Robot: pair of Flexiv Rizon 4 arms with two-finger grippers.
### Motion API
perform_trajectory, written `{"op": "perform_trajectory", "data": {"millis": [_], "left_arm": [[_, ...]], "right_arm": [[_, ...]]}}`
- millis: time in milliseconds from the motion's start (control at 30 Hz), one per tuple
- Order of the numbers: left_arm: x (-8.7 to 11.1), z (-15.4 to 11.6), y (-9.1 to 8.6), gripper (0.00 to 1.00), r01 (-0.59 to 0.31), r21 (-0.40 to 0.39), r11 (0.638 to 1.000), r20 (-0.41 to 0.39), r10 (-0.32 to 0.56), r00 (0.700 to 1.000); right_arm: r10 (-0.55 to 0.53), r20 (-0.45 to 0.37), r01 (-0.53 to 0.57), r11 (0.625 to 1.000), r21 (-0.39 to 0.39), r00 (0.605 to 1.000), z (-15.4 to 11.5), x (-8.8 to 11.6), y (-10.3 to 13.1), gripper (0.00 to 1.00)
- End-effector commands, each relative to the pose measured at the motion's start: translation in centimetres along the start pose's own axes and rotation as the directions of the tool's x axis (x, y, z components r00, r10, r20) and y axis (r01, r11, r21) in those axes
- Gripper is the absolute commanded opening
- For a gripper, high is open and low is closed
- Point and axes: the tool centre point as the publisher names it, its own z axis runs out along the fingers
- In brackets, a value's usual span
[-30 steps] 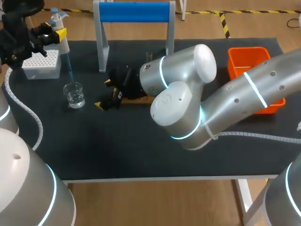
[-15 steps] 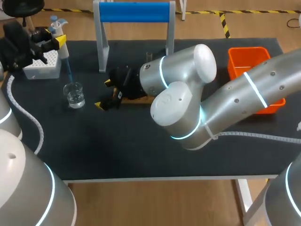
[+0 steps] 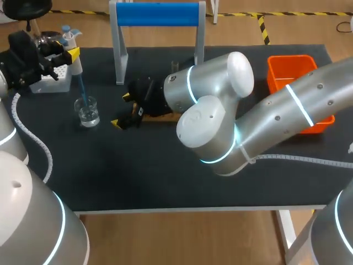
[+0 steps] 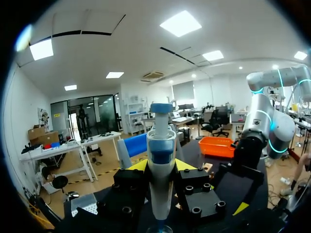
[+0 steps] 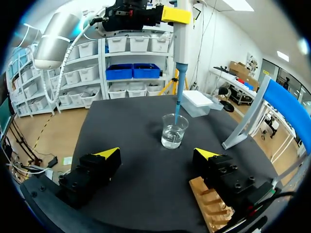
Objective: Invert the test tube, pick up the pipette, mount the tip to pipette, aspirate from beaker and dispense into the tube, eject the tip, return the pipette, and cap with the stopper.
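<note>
My left gripper [image 3: 65, 51] is shut on the white and blue pipette [image 3: 73, 55], which it holds upright at the table's far left. The pipette's blue tip [image 3: 83, 91] points down into the mouth of the glass beaker [image 3: 87, 112], which holds clear liquid. In the left wrist view the pipette [image 4: 161, 145] stands between the fingers of the left gripper [image 4: 160, 167]. My right gripper [image 5: 158, 153] is open and empty, low over the mat, with the beaker [image 5: 173, 130] and the pipette tip [image 5: 177, 109] ahead of it. A clear tube [image 3: 175, 67] stands behind my right arm.
A white tip box [image 3: 51, 79] sits behind the beaker. The blue-topped stand [image 3: 157, 14] rises at the back middle, and an orange bin [image 3: 287, 66] is at the back right. A wooden rack [image 5: 209, 204] lies under my right gripper's finger.
My left gripper has shifted a little with the pipette, and the blue tip has come lower into the beaker's mouth. The right arm has not moved.
</note>
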Motion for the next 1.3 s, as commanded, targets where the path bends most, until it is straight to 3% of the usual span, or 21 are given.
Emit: {"op": "perform_trajectory", "data": {"millis": [33,1300], "left_arm": [[0.0,0.3,0.6,0.00,0.003,-0.003,1.000,0.001,-0.003,1.000],[-0.5,1.1,4.0,0.00,0.071,-0.037,0.997,-0.004,-0.071,0.997]], "right_arm": [[0.000,-0.001,0.000,1.000,0.000,1.000,0.0,0.0,0.0,1.00],[0.000,-0.001,0.000,1.000,0.000,1.000,0.0,0.0,0.0,1.00]]}}
